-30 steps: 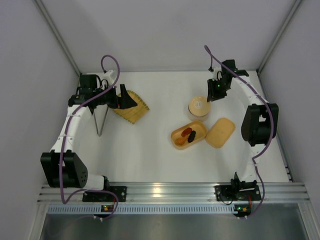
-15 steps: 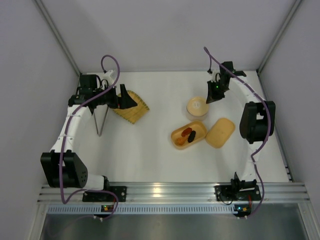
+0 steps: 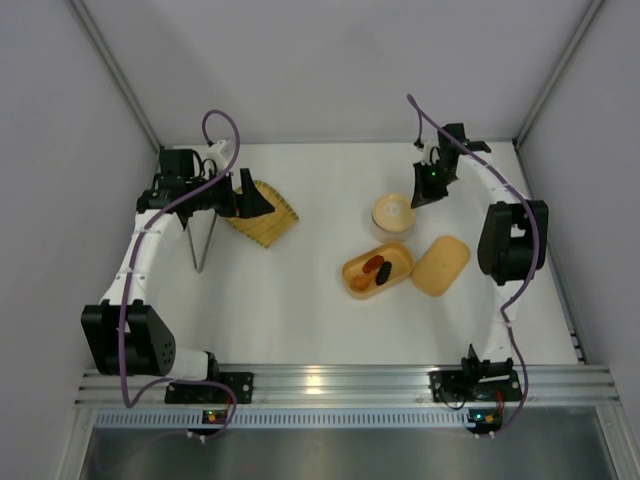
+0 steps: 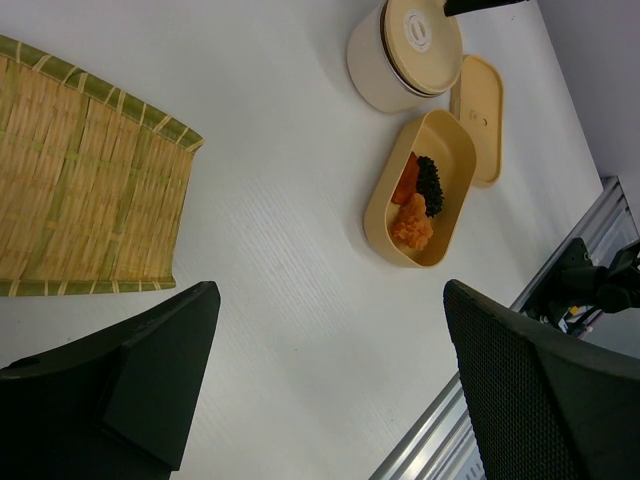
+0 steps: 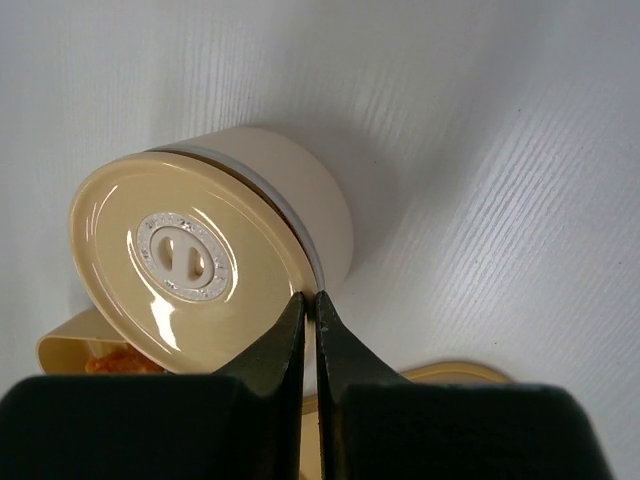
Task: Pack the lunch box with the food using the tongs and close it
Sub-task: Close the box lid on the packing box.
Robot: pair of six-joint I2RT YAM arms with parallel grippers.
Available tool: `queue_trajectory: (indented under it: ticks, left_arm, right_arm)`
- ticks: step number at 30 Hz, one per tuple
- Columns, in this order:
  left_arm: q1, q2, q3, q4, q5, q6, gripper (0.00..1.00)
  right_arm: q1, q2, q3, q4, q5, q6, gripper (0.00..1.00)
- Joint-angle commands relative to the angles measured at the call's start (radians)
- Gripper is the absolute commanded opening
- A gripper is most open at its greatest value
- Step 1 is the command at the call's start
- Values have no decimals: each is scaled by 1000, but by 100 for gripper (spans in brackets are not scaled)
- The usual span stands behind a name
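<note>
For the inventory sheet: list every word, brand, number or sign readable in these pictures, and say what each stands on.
No text can be read in any view.
Round container lid: fine marks on the grey ring at its centre, too blurred to read.
Lunch box lid, lunch box, woven tray: no lettering shows.

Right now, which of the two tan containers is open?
The oblong lunch box, with food showing inside and its flat lid lying beside it. The round container behind it has its lid on.
</note>
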Motion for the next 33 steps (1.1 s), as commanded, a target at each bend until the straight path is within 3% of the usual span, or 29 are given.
queue_trajectory:
  ticks: [1,13,19,24,33]
  left_arm:
    - [2,-8,-4,-2,7,25,98]
    - [0,-1,-12,1,12,20,98]
    - [2,7,-18,12,22,9,98]
    - [2,4,-20,15,24,8,98]
    - [2,-16,-27,10,21,16,98]
  right_arm:
    - [14,45,31,-33,17,9,0]
    - [15,10,45,-67,9,-39,1]
    - [15,-10,62,-84,-11,-59,28]
    - [17,-37,73,-68,-51,-54,39]
    - [23,-186,8,103,-149,-56,36]
